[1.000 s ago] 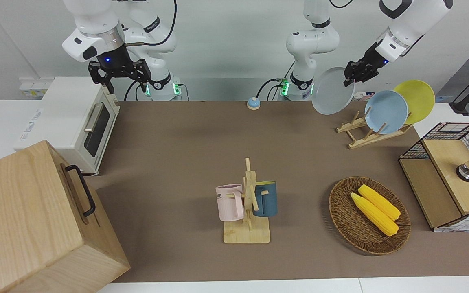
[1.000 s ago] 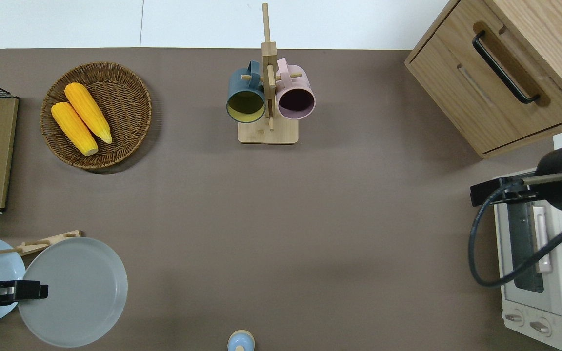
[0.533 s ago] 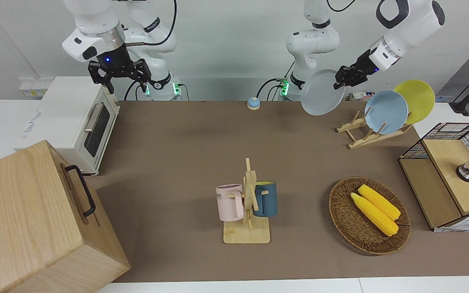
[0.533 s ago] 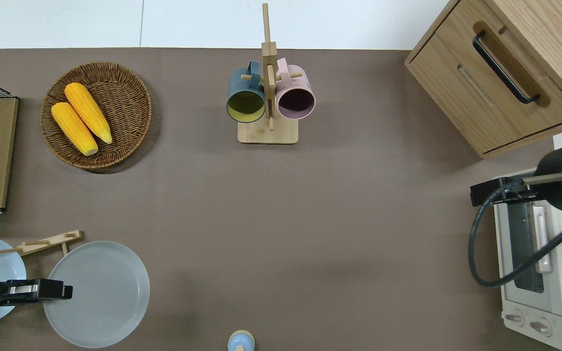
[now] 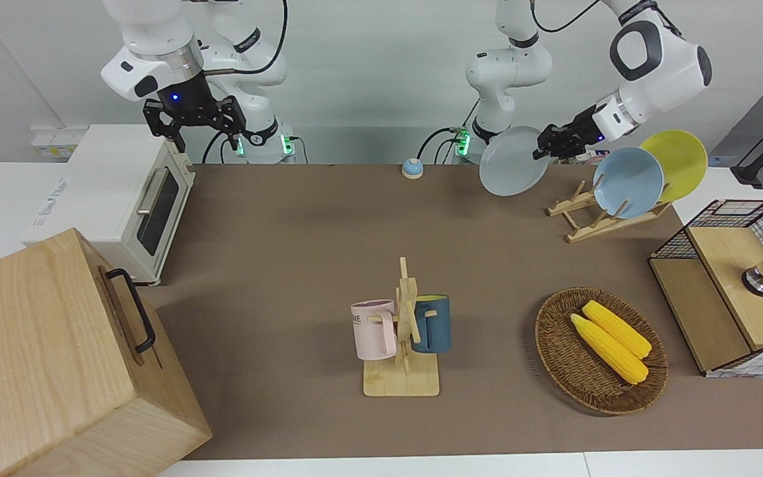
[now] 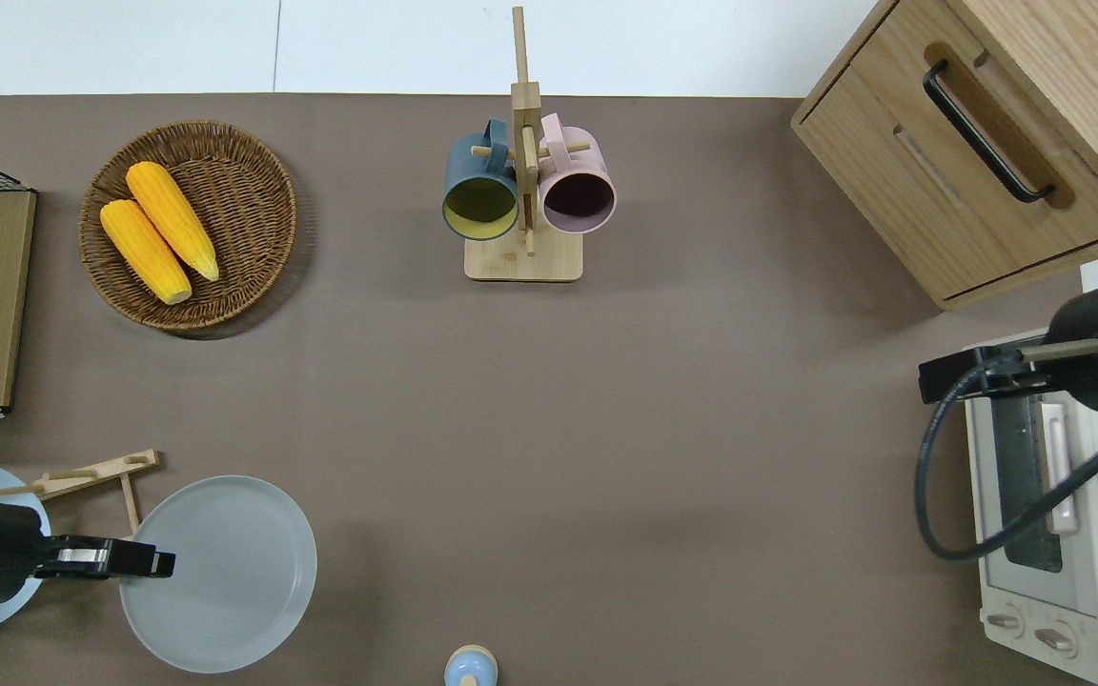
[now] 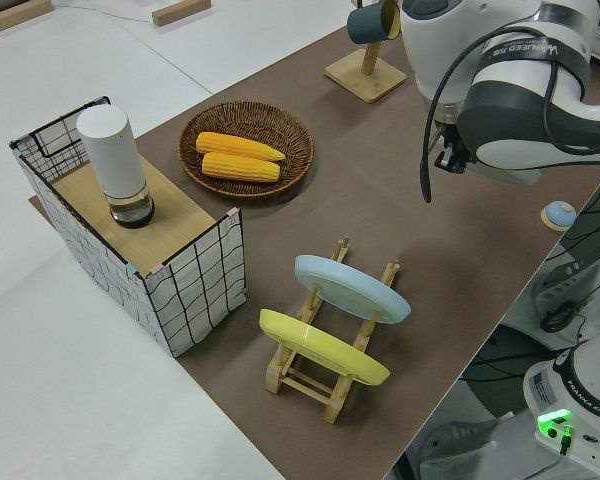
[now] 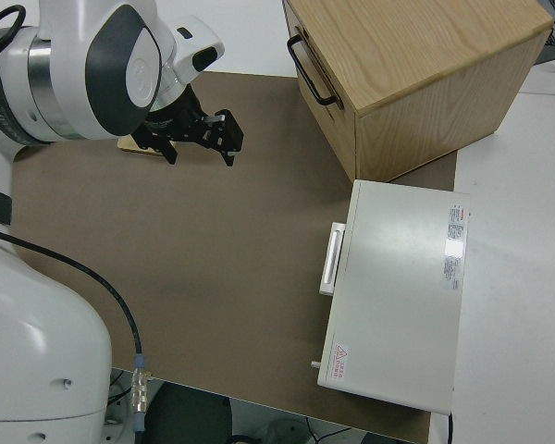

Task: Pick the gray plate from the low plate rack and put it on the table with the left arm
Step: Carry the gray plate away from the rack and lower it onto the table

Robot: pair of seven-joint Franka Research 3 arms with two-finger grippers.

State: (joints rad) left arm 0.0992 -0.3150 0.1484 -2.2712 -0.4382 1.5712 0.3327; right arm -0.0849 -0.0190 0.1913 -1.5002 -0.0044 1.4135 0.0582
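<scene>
Over bare brown-matted surface [image 6: 549, 410] beside low pale wooden plate rack [image 5: 597, 215]: round light-gray shallow plate [image 6: 217, 574], airborne, rim clamped by left gripper [image 6: 153, 562]. Advice: level plate, lower gently before releasing. Right arm parked.

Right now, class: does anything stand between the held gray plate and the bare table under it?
Nothing visible does. The left gripper holds the gray plate by its rim over bare brown table; the low plate rack and a small bell sit beside that spot.
</scene>
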